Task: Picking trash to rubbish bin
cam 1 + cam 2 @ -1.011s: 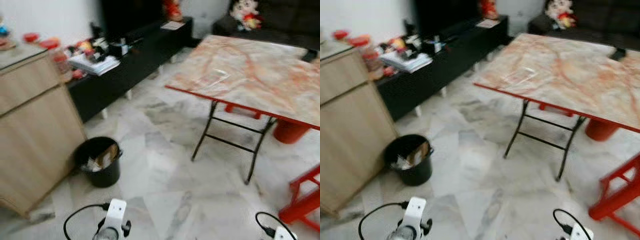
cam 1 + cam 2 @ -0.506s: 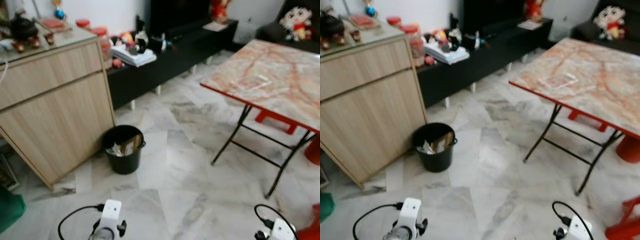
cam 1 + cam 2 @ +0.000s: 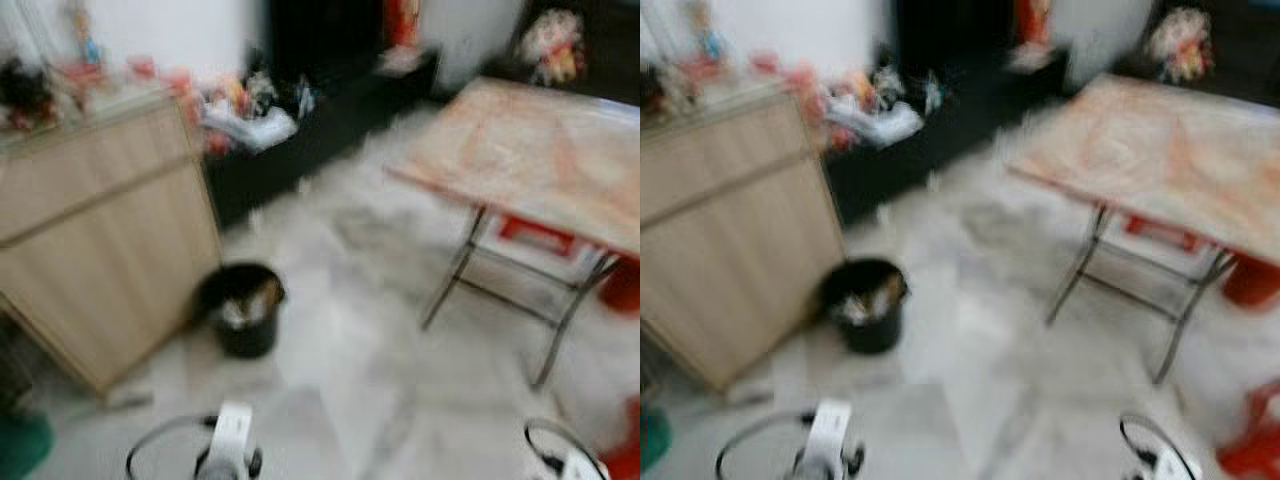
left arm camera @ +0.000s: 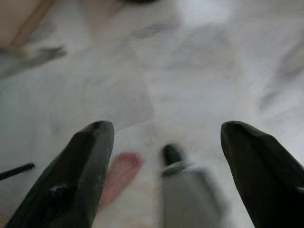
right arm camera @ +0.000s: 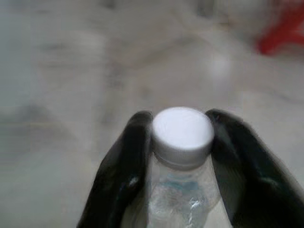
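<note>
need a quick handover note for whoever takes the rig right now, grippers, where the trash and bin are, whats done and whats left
Right gripper: shut on a clear plastic bottle with a white cap, fingers clamped at its neck, held above the marble floor.
Left gripper: open, holding nothing, pointing at the floor.
Rubbish bin: black, on the floor beside the wooden cabinet, ahead and to the robot's left; some trash already lies inside.
Folding table stands ahead on the right. Head views are blurred.
Done: bottle is in hand.
Left: get to the bin, bring the right gripper over it and drop the bottle in.
</note>
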{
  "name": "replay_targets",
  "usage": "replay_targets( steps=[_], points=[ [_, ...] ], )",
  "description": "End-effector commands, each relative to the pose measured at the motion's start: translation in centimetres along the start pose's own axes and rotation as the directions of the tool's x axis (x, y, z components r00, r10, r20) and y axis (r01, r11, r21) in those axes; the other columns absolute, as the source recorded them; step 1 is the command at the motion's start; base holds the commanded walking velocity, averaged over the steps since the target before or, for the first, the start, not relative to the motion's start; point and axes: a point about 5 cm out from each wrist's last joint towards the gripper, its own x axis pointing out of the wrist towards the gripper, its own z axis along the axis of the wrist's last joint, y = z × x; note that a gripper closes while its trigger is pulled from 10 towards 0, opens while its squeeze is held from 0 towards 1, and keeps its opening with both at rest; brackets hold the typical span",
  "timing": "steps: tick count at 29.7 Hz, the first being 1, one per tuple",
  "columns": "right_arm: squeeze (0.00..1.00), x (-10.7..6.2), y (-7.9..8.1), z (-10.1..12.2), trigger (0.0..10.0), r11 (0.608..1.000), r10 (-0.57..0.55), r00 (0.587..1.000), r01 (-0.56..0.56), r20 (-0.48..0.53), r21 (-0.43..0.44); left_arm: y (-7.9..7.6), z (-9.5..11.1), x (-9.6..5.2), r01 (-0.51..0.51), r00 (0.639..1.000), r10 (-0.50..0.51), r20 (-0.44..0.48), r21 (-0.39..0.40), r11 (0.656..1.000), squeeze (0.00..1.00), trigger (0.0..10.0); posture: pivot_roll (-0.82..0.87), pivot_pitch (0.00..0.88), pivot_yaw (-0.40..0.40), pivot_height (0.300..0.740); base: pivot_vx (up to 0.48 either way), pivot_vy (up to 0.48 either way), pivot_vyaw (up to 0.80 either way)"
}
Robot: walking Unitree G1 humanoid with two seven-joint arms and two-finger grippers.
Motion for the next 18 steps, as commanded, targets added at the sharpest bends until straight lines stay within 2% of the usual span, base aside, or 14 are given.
replay_targets(
  steps=[1,8,15,18],
  points=[
    [0.00,-0.14,-1.61,0.12,10.0,0.999,-0.040,0.999,0.040,0.008,0.003,-1.12,0.86,0.16,0.024,1.000,-0.023,0.018,-0.010,1.000,0.00,10.0,-0.15,0.041,-0.064,0.740,0.420,0.000,0.00],
    [0.00,-0.08,-1.60,0.23,10.0,0.999,-0.047,0.999,0.047,0.005,0.020,-1.13,0.84,0.15,0.023,1.000,-0.022,0.017,-0.013,1.000,0.00,10.0,-0.15,0.042,-0.065,0.740,0.422,0.000,0.00],
    [0.00,-0.01,-1.39,0.44,10.0,0.999,-0.042,0.999,0.041,0.012,0.036,-0.99,0.84,0.16,0.020,1.000,-0.020,0.016,-0.014,1.000,0.00,10.0,-0.15,0.043,-0.066,0.740,0.422,0.000,-0.76],
    [0.00,0.02,-1.26,0.58,10.0,0.999,-0.038,0.999,0.037,0.021,0.020,-0.98,0.89,0.17,0.020,1.000,-0.019,0.017,-0.014,1.000,0.00,10.0,-0.14,0.039,-0.065,0.740,0.417,0.000,0.00]
  ],
)
